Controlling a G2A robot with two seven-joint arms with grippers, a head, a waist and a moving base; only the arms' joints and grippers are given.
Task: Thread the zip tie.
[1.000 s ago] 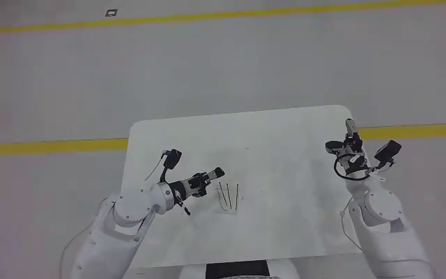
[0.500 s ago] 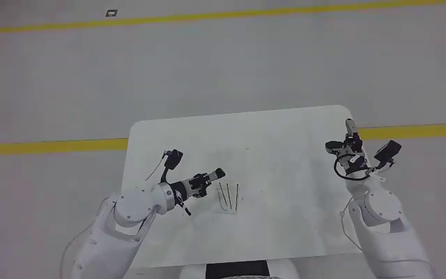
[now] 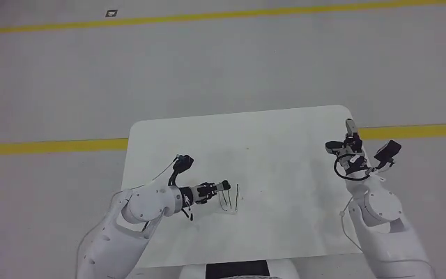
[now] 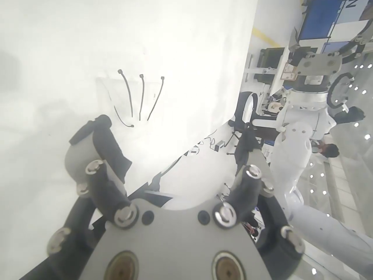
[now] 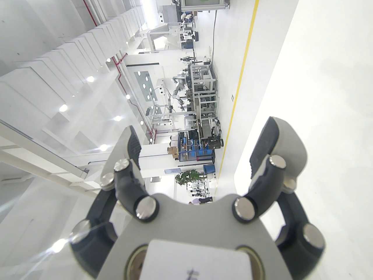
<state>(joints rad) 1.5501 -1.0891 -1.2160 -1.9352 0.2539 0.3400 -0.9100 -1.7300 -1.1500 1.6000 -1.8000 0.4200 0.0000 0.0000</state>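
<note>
Top, left wrist and right wrist views. At the left side of the white table (image 3: pixel 279 132), the left arm lay low over the front part of the tabletop, its forearm pointing toward the table's middle. The left gripper (image 3: pixel 223 185) (image 4: pixel 173 131) had its two dark-padded fingers (image 4: pixel 100 135) spread wide, with nothing held between them. Just ahead of its fingertips, near the front-centre of the table, lay the zip ties (image 3: pixel 230 196): thin dark strips resting flat on the surface. The left wrist view resolved three of them (image 4: pixel 142 97) fanned side by side, close together at one end and spreading toward their small square heads. A fourth, curved zip tie (image 4: pixel 121 119) lay beside the outermost of the three, on the side nearer the left gripper. None of the ties was threaded through its own head, and none lay within the jaws; no fingertip touched the nearest tie. The middle and right portions of the table carried no marked items. At the far right edge of the table, well apart from the ties, the right gripper (image 3: pixel 349 127) (image 5: pixel 201 131) was raised and pointed away from the robot. Its fingers (image 5: pixel 132 147) were likewise parted wide and grasped nothing.
</note>
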